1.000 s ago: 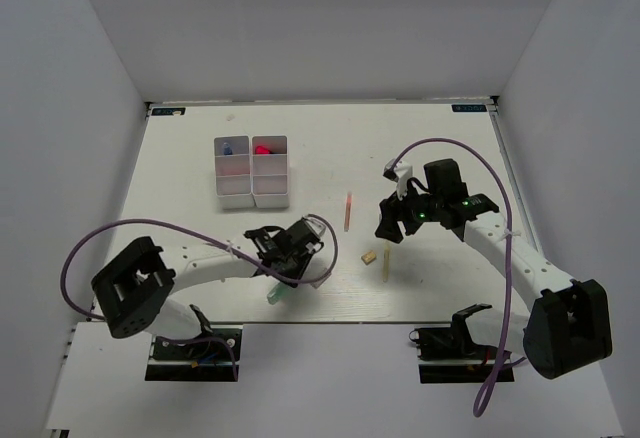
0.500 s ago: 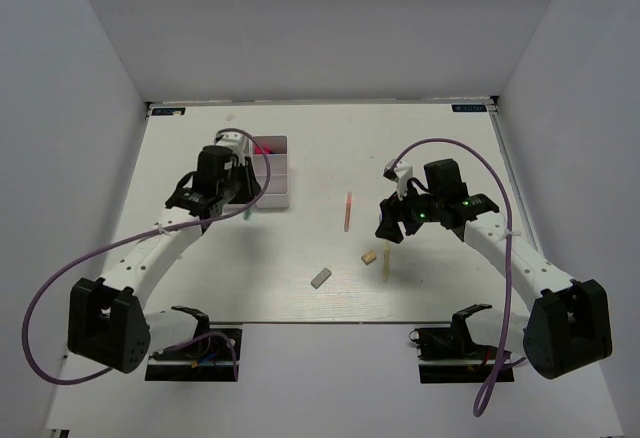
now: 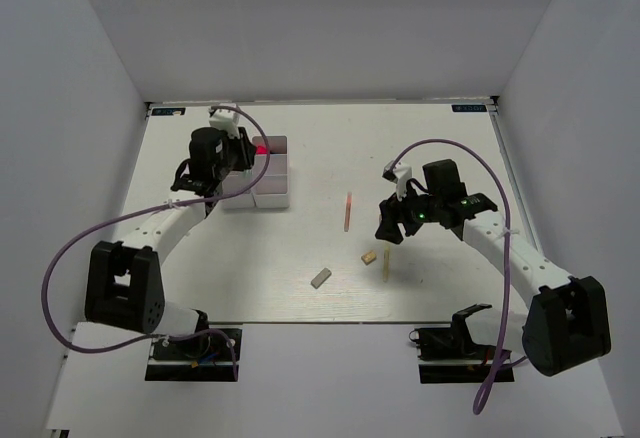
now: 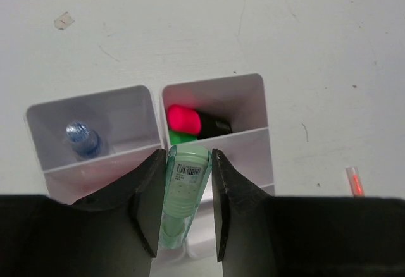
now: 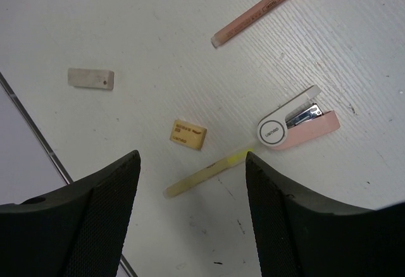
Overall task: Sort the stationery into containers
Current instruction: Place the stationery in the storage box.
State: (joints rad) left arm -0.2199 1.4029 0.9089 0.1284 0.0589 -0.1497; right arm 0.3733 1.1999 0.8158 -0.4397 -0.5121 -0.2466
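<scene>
Reaches white trays (image 4: 253, 84) with left gripper (image 4: 188, 163), up from mid-table a second ago. Clamps pale green marker (image 4: 186, 179) over right tray's divider, not dropped yet. Means one more item nearly sorted. Holds right gripper (image 5: 190, 163) apart, no wider than before, above stapler (image 5: 297, 125), yellow pencil (image 5: 205, 174), tan eraser (image 5: 188, 133).

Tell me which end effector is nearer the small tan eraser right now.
Right. The right end effector hovers open just beyond the tan eraser, to its right. The left end effector is across the table over the trays, gripping a pale green marker.
</scene>
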